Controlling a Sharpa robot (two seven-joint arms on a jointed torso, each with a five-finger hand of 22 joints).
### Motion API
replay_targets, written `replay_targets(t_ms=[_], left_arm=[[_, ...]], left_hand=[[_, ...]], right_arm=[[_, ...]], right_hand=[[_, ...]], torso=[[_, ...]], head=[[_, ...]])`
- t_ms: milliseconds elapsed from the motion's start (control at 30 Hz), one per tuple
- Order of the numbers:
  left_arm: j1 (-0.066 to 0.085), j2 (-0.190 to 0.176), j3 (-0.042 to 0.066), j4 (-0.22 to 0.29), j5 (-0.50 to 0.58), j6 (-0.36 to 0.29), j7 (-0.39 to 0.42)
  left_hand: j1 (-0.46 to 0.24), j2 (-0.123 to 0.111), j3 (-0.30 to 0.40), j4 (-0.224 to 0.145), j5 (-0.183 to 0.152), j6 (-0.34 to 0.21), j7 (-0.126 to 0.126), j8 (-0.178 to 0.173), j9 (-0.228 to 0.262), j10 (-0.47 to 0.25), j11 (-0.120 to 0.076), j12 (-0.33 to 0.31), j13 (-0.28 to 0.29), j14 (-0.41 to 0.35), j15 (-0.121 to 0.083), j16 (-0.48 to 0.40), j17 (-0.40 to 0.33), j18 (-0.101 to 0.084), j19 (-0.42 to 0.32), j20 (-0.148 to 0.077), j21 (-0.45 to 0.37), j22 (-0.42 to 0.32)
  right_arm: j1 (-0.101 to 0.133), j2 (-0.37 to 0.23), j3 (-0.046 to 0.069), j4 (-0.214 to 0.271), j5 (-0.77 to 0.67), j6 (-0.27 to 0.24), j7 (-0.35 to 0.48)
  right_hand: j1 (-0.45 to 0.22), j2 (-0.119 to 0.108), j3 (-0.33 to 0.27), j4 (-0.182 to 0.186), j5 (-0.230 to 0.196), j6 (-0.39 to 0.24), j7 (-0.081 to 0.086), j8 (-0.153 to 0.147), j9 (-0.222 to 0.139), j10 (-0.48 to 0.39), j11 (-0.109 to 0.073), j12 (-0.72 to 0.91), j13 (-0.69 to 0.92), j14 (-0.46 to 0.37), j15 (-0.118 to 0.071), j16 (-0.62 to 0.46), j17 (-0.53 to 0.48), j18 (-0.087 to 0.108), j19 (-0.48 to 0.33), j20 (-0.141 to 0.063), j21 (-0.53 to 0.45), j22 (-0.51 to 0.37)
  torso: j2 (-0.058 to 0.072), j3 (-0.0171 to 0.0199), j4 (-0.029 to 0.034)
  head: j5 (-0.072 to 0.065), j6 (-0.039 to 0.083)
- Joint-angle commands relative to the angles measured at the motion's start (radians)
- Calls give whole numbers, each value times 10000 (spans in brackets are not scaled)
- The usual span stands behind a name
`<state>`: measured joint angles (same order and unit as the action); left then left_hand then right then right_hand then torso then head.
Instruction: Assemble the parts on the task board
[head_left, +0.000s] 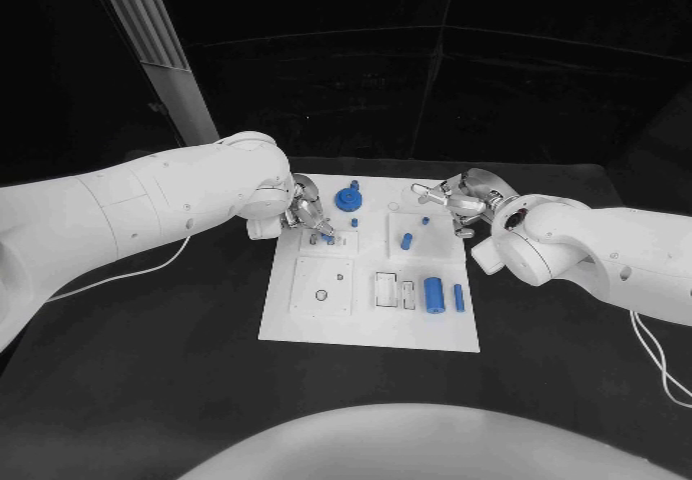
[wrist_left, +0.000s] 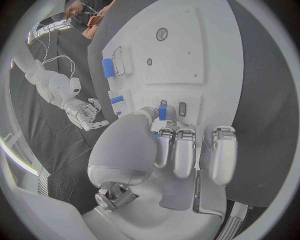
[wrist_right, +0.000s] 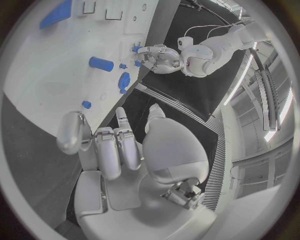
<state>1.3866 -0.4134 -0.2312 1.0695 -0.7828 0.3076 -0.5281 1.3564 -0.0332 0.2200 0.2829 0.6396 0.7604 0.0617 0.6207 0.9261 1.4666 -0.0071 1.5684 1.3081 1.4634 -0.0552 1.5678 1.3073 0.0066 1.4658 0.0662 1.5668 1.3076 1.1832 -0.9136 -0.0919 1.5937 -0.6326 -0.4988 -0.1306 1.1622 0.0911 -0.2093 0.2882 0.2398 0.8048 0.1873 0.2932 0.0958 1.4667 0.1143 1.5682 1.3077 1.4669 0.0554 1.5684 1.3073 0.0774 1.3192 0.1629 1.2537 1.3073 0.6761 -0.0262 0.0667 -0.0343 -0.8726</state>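
The white task board (head_left: 368, 320) lies in the middle of the black table. My left hand (head_left: 306, 215) hovers over the board's far left part and pinches a small blue peg (wrist_left: 162, 112) between thumb and a finger, close above the board. My right hand (head_left: 459, 200) is at the board's far right corner, its fingers (wrist_right: 117, 150) apart with nothing in them. A round blue knob (head_left: 349, 198) stands at the far edge between the hands. A short blue peg (head_left: 407, 240) sits mid-board. A thick blue cylinder (head_left: 433, 293) and a slim one (head_left: 459, 296) lie on the near right part.
Empty slots (head_left: 387, 289) and a square plate with a ring (head_left: 320, 292) occupy the board's near half. A white cable (head_left: 137, 270) runs over the table on the left. Black table surface (head_left: 173, 380) surrounds the board.
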Motion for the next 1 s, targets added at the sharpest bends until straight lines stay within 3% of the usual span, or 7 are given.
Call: replay_targets(t_ms=[33, 1000], left_arm=[[-49, 11, -26, 19, -53, 269, 33], [-65, 43, -26, -59, -52, 637, 167]], left_hand=[[-24, 43, 123, -53, -20, -53, -36, -3, 4, 1042, 73, 24, 2627, 1074, 74, 30, 2635, -66, 1050, 39, 40, 2632], [-43, 41, 150, -42, -181, -49, -30, -12, 15, 1042, 80, 24, 2627, 1074, 83, 30, 2635, -66, 1050, 50, 40, 2632]], right_arm=[[12, -6, 5, 30, -30, 15, 30], [12, 6, 5, 9, -30, 10, 11]], right_hand=[[56, 17, -51, 11, 50, -65, 7, 32, 17, 1041, -2, 26, 2631, 1039, -42, 24, 2635, 115, -12, -31, -58, 924], [56, 27, -66, 19, 46, -75, 7, 47, 17, 1041, -1, 26, 2631, 1039, -42, 24, 2635, 112, -3, -31, -53, 930]], torso=[[-3, 5, -2], [-2, 2, -5]], head=[[-1, 0], [-56, 0]])
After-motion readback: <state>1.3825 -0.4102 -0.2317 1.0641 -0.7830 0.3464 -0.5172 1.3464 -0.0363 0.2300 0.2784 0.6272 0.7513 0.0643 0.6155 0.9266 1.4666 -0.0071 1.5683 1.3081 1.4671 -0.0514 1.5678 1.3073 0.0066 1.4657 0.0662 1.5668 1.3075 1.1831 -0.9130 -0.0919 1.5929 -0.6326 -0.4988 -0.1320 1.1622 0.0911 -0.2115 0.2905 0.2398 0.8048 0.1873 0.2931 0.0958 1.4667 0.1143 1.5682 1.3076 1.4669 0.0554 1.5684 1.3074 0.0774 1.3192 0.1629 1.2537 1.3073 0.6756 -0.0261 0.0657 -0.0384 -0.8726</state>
